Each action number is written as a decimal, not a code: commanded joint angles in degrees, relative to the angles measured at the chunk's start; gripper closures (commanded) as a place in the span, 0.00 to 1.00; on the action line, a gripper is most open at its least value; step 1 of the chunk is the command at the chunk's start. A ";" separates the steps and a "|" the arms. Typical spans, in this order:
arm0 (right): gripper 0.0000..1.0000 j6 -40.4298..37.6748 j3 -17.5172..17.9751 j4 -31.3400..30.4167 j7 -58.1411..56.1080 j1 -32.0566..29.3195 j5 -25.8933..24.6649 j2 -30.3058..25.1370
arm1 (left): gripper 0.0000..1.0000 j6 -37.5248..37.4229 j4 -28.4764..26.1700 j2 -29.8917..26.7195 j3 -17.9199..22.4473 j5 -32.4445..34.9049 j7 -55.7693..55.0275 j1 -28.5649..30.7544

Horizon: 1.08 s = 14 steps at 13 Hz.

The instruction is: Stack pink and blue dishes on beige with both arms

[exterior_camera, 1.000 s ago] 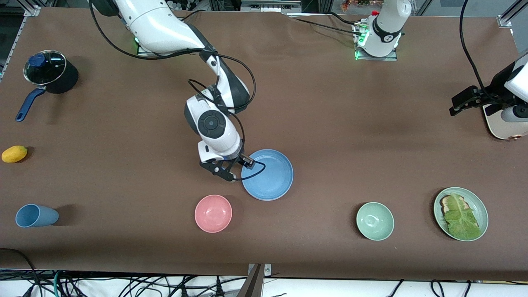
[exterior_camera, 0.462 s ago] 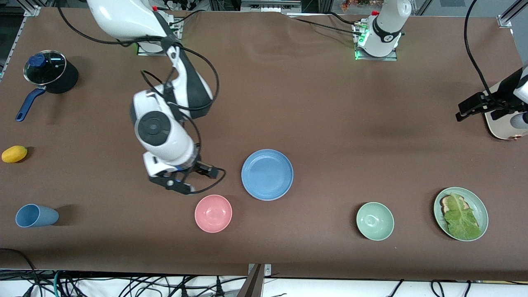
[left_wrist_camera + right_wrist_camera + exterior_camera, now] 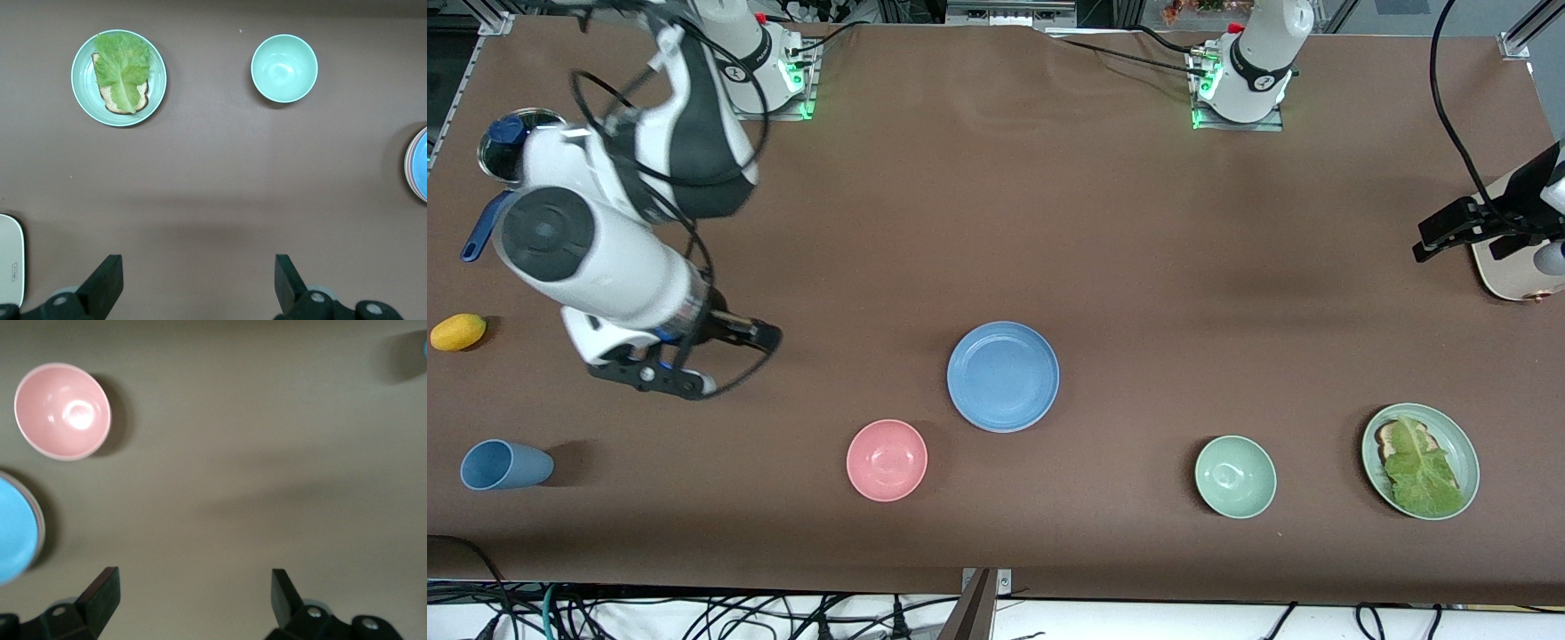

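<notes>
Your brown table [image 3: 1120, 231] carries the blue plate [image 3: 1003, 376] near its middle, stacked on a pink rim visible in the left wrist view. The right gripper [image 3: 660, 378] hangs empty, jaws spread, over bare cloth toward the right arm's end. The left gripper [image 3: 197, 287] waits, jaws apart, beside a beige plate [image 3: 10, 259].

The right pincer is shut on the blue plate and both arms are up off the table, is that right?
Not quite. The right pincer is open and holds nothing; the blue plate lies on the stack, as the front view shows. Both arms are indeed up off the table.
</notes>
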 commanded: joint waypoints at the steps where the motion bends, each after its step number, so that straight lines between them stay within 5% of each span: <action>1: 0.00 -1.79 -1.77 -6.22 -10.60 -0.72 0.74 -7.01 | 0.00 -0.57 1.91 0.86 -0.04 -1.30 0.89 -0.40; 2: 0.00 -1.61 -0.99 -8.60 -13.07 -2.99 0.74 -9.74 | 0.00 -0.56 2.00 0.86 0.05 -1.39 0.89 -0.32; 5: 0.00 0.39 10.84 -21.07 -13.45 -13.70 -2.06 -20.63 | 0.00 -0.56 2.18 0.86 0.05 -1.21 0.89 -0.14; 8: 0.00 3.12 18.86 -29.77 -13.45 -21.79 -3.74 -28.28 | 0.00 -0.56 2.18 0.95 0.05 -1.39 0.89 -0.32; 14: 0.00 -2.47 20.99 -25.78 -15.03 -22.43 -3.13 -27.88 | 0.00 -0.56 2.27 1.04 -0.04 -1.56 0.89 -0.58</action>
